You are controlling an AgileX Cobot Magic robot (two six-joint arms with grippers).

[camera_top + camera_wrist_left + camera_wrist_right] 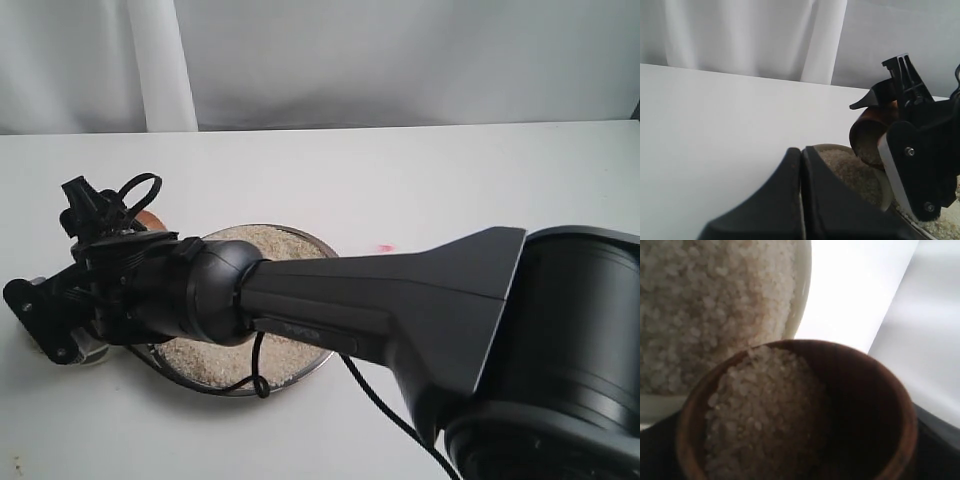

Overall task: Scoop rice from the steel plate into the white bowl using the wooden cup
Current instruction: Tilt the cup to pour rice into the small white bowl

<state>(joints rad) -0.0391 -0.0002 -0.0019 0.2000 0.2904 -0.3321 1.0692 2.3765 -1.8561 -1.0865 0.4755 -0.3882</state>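
At the frame's left, the right gripper (pixel 886 125) clasps the wooden cup (pixel 860 395), tilted over the white bowl (pixel 804 295) so the rice (pixel 760 415) can slide out; the left gripper (pixel 801 156) has its fingers touching, empty.

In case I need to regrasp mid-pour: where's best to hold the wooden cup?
Probably grip the wooden cup across its barrel belly, from the base side: it's tilted mouth-first toward the white bowl with rice inside, so keep the rim clear.
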